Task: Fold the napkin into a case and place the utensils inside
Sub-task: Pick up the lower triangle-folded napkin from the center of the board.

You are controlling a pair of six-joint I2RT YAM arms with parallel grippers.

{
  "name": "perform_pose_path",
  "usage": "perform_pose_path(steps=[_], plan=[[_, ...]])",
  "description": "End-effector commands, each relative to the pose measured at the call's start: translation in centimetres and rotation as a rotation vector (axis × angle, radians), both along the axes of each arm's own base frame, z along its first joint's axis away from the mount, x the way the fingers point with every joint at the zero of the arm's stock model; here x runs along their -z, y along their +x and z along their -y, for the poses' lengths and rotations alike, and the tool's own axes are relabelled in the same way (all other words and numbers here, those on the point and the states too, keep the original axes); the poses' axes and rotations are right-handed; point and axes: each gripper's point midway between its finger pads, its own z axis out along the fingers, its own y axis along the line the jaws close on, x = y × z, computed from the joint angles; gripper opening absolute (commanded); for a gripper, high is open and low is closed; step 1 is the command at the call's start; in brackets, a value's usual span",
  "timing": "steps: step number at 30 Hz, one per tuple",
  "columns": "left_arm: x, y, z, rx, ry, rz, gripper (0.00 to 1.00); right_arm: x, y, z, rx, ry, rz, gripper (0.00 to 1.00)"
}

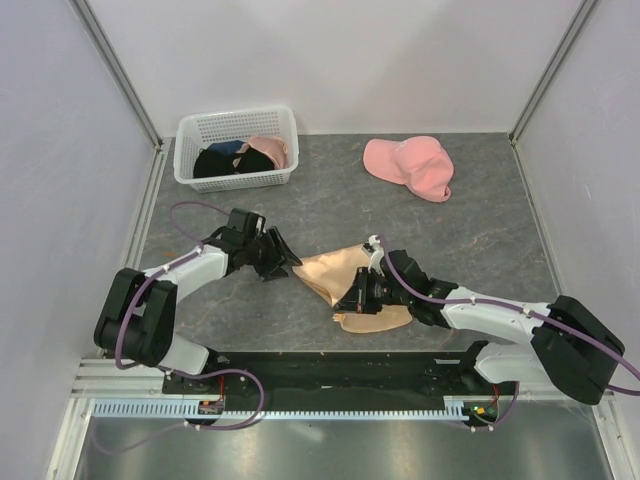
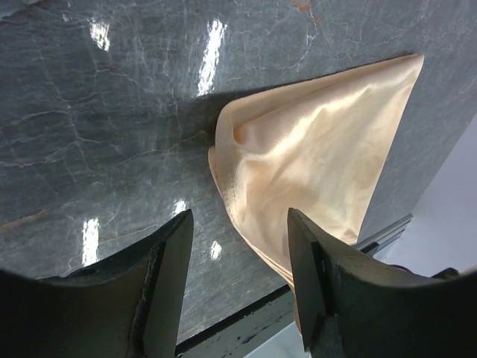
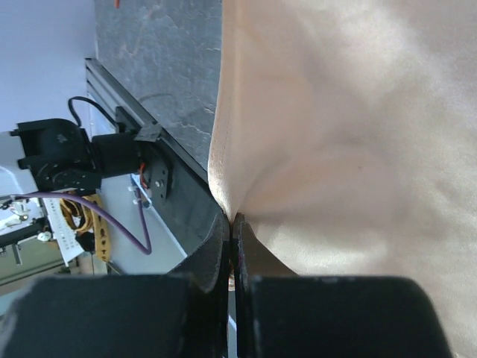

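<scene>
1. Right gripper (image 3: pixel 233 220), hard up against its own wrist camera, has its jaws pressed together on an edge of the napkin (image 3: pixel 335 112), pinching the cloth into a small pucker
2. Shiny and peach-tan, the napkin lies rumpled and partly doubled over on the grey table (image 1: pixel 330 200), near the front edge, between the two arms
3. Left gripper (image 2: pixel 240 220) stands with its jaws wide apart just beside the cloth's left corner and holds nothing. In the wrist view one finger (image 2: pixel 313 276) overlaps the napkin's edge, and I cannot tell whether it touches
4. Well apart, at the back left of the table, a white basket (image 1: pixel 240 178) holds dark and pink clothes (image 1: pixel 265 150)
5. At the back right, apart from everything else, lies a pink cap (image 1: pixel 410 165)
</scene>
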Motion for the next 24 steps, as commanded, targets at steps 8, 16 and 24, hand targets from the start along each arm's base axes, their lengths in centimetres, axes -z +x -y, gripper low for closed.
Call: perform_pose_path(steps=[8, 16, 24], plan=[[0.0, 3.5, 2.2, -0.011, -0.077, 0.040, 0.58, -2.8, 0.4, -0.7, -0.019, 0.115, 0.033, 0.00], [1.0, 4.4, 3.2, -0.007, -0.095, 0.032, 0.46, -2.3, 0.2, -0.7, -0.036, 0.113, 0.025, 0.00], [0.5, 4.3, 1.7, 0.041, 0.025, 0.075, 0.08, -0.2, -1.5, 0.1, -0.099, 0.079, -0.003, 0.00]])
